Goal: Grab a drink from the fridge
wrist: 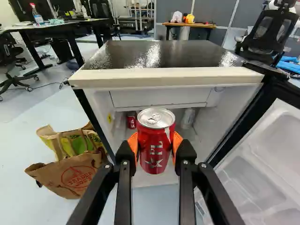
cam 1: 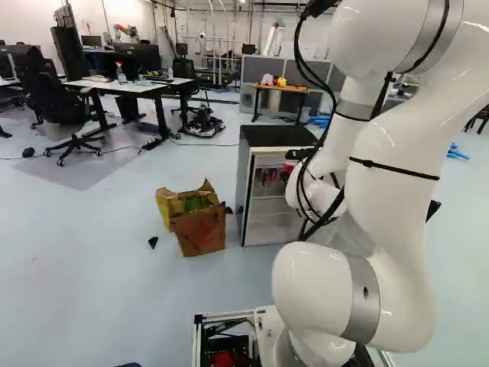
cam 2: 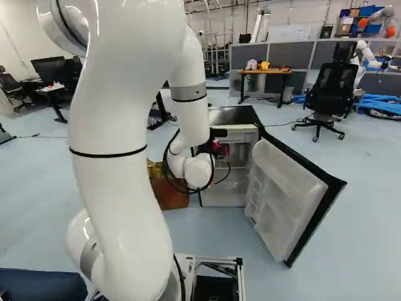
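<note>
In the right base view my gripper is partly hidden by the wrist, before the open fridge. Seen along the wrist, the gripper is shut on a red can, orange pads pressing it from both sides. The can is upright, its silver lid showing, in front of the fridge's opening. The small fridge has a black top and pale interior; its door hangs wide open. Inside, behind the held can, stand another red can and a clear bottle.
Paper bags stand on the floor beside the fridge, opposite the door side. Desks and an office chair are farther back. A small wooden table is behind the fridge; another chair and another robot stand beyond the door.
</note>
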Available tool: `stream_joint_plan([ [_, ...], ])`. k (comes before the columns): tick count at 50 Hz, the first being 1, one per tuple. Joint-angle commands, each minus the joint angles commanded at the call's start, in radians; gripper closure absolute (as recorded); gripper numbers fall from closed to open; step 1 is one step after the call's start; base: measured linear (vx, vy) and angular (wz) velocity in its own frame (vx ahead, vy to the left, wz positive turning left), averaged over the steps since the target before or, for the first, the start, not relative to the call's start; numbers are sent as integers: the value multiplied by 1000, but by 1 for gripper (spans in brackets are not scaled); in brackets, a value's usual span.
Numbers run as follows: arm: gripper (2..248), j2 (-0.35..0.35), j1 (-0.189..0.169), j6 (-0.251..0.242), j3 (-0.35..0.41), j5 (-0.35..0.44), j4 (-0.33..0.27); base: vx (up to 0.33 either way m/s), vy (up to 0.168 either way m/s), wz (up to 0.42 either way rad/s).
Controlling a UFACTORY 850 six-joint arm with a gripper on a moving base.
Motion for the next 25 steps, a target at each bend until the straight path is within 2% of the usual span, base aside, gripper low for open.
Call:
stream_joint_plan([
  [25,157,82,0,0,21,0,0,0,0,0],
])
